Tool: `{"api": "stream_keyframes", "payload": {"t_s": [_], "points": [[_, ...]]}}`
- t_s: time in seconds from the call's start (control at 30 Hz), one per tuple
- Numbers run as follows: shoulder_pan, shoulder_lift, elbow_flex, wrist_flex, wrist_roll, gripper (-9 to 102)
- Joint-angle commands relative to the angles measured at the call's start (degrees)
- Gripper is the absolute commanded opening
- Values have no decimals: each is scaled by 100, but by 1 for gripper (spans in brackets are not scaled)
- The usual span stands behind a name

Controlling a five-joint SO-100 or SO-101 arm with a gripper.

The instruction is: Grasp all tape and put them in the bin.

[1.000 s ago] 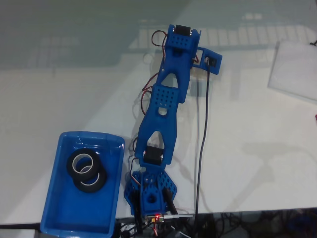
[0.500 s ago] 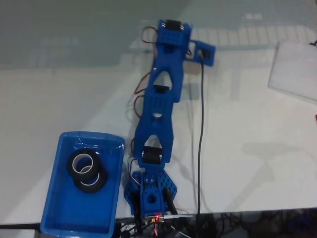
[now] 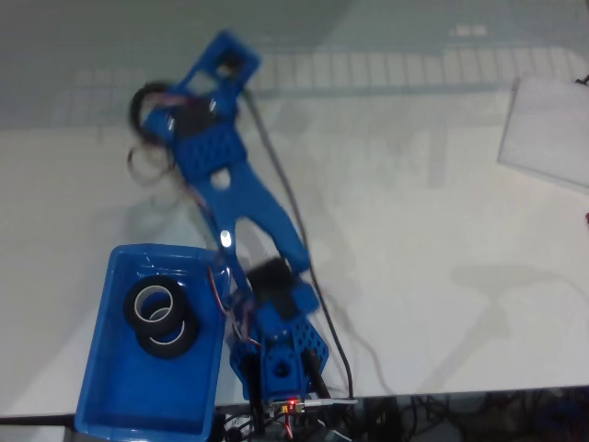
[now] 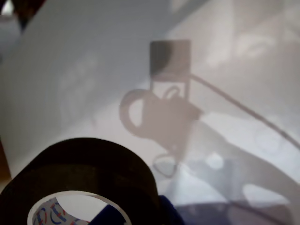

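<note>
clearly clamped in the gripper [image 3: 152, 115], third tape roll [image 4: 79, 183] aloft beyond the bin [image 3: 110, 405] holding two rolls [image 3: 158, 315]; might slip out mid-swing, given the fast, blurred motion.

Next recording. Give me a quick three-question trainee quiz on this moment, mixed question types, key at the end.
1. How many tape rolls lie in the bin?
2. True or false: the two rolls in the bin lie apart, not touching.
3. Where is the third tape roll? A) on the table beside the bin B) at the pincer, up off the table C) under the arm's base

Key
1. Two.
2. False; they overlap, one partly on top of the other.
3. B; the wrist view shows it close to the camera, with its shadow on the table below.
</note>
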Motion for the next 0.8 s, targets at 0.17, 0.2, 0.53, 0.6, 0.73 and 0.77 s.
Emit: {"api": "stream_keyframes", "payload": {"t_s": [0.17, 0.2, 0.53, 0.6, 0.73, 0.77], "points": [[-1978, 1723, 1380, 422, -1204, 0], [-2180, 1846, 1494, 501, -1266, 0], [-4122, 2707, 2136, 1371, -1661, 0], [-4333, 2707, 2136, 1556, -1679, 0], [-4553, 2654, 2136, 1775, -1723, 0], [-4579, 2646, 2136, 1828, -1740, 0]]}}
